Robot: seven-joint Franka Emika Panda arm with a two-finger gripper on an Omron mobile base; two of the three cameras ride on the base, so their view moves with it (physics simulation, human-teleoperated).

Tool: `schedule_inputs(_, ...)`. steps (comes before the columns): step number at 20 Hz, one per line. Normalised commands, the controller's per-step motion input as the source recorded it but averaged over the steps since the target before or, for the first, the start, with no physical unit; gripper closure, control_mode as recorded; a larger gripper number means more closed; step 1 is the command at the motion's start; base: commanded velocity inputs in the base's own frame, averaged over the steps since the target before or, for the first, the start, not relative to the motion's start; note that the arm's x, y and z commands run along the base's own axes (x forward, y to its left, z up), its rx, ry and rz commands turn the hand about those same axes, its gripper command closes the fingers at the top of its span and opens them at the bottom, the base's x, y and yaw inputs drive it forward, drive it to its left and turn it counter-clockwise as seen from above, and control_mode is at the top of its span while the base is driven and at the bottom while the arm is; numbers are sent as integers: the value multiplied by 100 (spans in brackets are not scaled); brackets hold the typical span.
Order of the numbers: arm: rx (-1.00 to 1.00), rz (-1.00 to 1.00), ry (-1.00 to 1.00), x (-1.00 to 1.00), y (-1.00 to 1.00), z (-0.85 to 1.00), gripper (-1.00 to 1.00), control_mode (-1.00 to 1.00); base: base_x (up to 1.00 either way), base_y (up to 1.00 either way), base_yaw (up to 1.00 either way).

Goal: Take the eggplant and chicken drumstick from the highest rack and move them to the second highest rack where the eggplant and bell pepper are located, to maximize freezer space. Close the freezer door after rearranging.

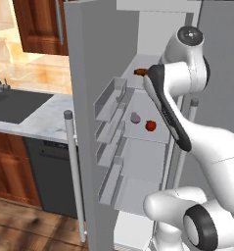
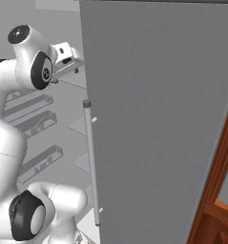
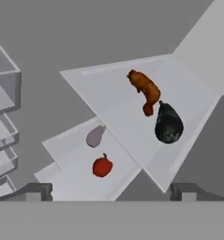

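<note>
Claw: I read the claw (image 3: 111, 192) as spread fully wide, its two tips apart at the bottom of the hand view, holding nothing and touching nothing.
Top rack (image 3: 118, 84): I see the chicken drumstick (image 3: 144, 90) and the dark eggplant (image 3: 168, 124) lying just beside each other, the drumstick's end next to the eggplant's stem.
Second rack (image 3: 71, 150): I note a pale eggplant (image 3: 95, 137) and a red bell pepper (image 3: 102, 166), near each other but apart.
Freezer door (image 1: 81, 98): stands open on the left, its door bins (image 1: 110, 98) stacked along the inner face.
Obstruction: the arm's forearm crosses the right side of the racks in the left base view.
Room: grey bench (image 1: 40, 122) with a sink (image 1: 13, 105) at far left, wooden floor (image 1: 20, 225) below.
</note>
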Motion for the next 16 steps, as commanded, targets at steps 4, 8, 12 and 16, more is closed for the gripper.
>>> schedule_inputs(4, 0, 0, 6, 75, -20, -3, -100, -100, 0, 0, 0)
schedule_inputs(8, 0, 0, 10, 75, -2, -9, -100, -100, 0, 0, 0)
schedule_inputs(12, 0, 0, 2, 71, -4, -14, -100, -100, 0, 0, 0)
schedule_inputs(16, -1, 0, 0, 67, -3, -16, -100, -100, 0, 0, 0)
